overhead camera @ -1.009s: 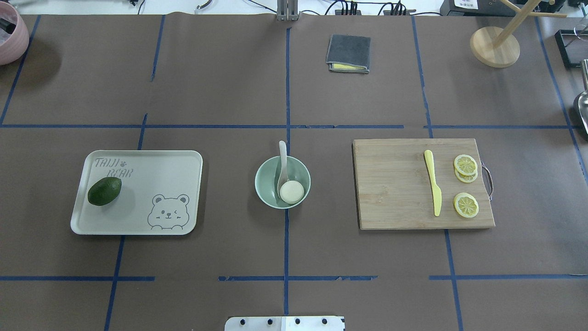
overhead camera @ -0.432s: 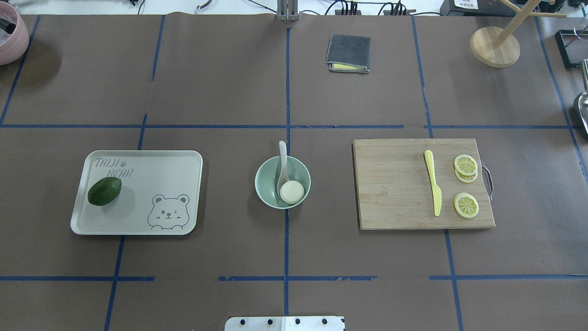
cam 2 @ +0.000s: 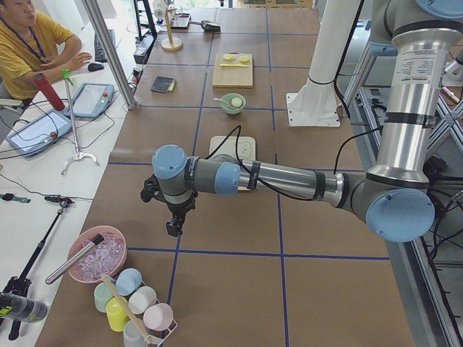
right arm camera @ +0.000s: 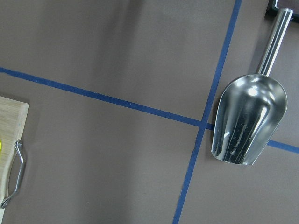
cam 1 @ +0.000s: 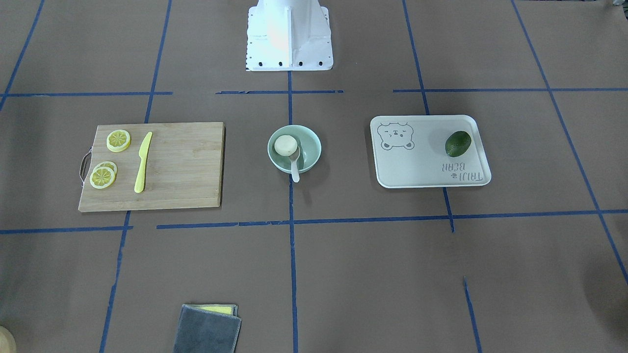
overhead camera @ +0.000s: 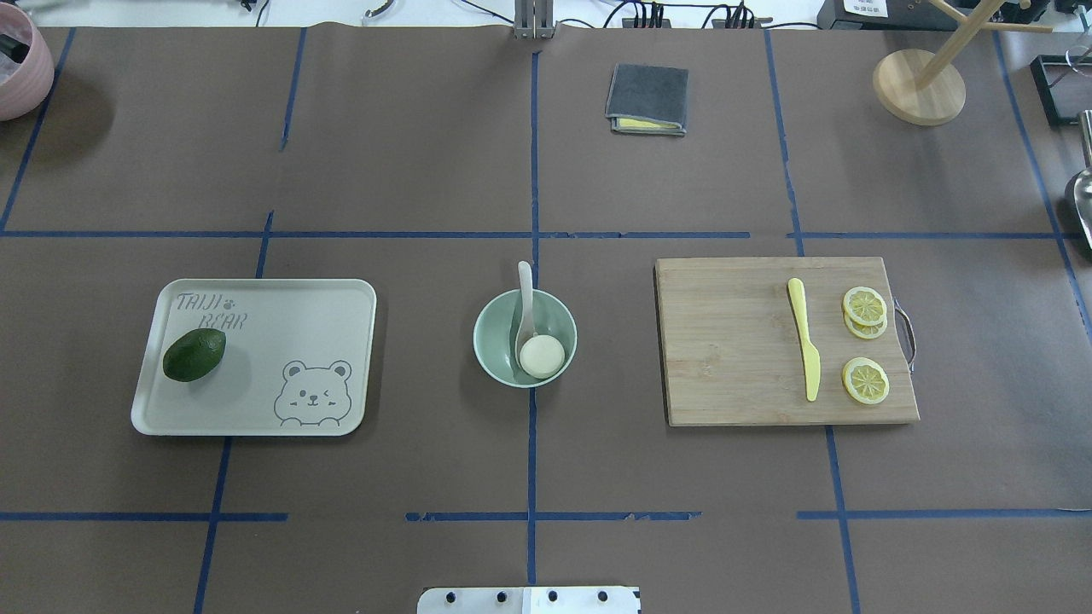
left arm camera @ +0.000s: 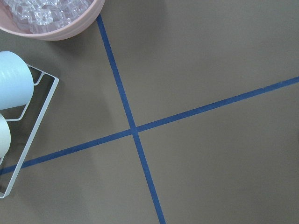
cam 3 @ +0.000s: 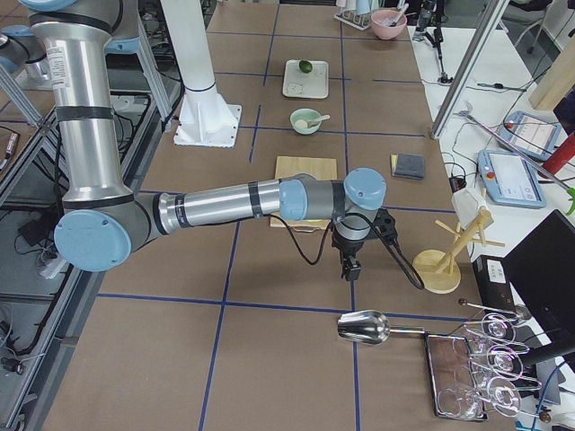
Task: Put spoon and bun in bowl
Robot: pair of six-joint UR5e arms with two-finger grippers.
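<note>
Mint-green bowl holds bun and spoon: task looks done, no move needed; left hand and right hand hang near opposite table ends, both empty, grip opening unreadable.

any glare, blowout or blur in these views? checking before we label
Right wrist view: the shiny steel scoop carries bright specular streaks, edges sharp. Front-facing view: the white robot base is blown out. Overhead view: even light; the round pale mint-green bowl casts only a soft shadow, no glare. Left wrist view: blue tape lines crisp, no blur.
</note>
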